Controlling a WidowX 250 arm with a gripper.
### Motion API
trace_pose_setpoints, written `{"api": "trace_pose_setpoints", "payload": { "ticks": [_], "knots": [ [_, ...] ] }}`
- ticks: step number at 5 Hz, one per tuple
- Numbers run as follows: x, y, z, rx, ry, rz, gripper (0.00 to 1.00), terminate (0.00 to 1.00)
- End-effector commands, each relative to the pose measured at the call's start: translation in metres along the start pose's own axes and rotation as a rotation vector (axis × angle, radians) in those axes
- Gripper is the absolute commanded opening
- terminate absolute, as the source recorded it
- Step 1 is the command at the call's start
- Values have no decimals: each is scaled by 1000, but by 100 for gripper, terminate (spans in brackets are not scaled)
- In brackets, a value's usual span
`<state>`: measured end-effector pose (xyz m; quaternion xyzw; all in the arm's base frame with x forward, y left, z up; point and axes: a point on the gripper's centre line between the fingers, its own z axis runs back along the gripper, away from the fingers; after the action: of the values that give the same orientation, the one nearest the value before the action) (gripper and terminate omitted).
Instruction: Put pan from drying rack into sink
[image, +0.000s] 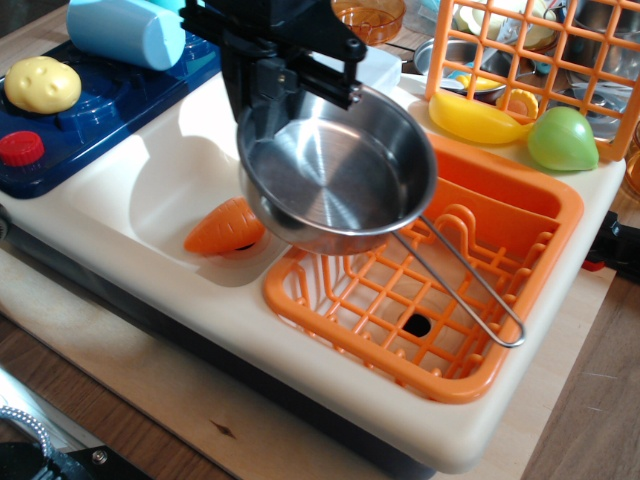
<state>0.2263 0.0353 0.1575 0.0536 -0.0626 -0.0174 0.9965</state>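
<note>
My black gripper is shut on the far left rim of the shiny steel pan. The pan hangs in the air, tilted a little, over the border between the cream-white sink and the orange drying rack. Its wire-loop handle points down to the right over the rack. The rack holds nothing else. An orange toy carrot lies in the sink at the drain recess, partly under the pan's edge.
A dark-blue stove top at the left carries a yellow potato, a red knob and a light-blue cylinder. Behind the rack lie a yellow banana, a green fruit and a tall orange lattice panel.
</note>
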Motion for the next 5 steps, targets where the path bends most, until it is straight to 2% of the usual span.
{"api": "trace_pose_setpoints", "payload": {
  "ticks": [1,2,3,5],
  "knots": [
    [2,55,1,-7,-67,-67,0,0],
    [-2,81,-6,11,-120,-115,0,0],
    [-5,88,-16,44,-228,-174,100,0],
    [-5,88,-16,44,-228,-174,100,0]
  ]
}}
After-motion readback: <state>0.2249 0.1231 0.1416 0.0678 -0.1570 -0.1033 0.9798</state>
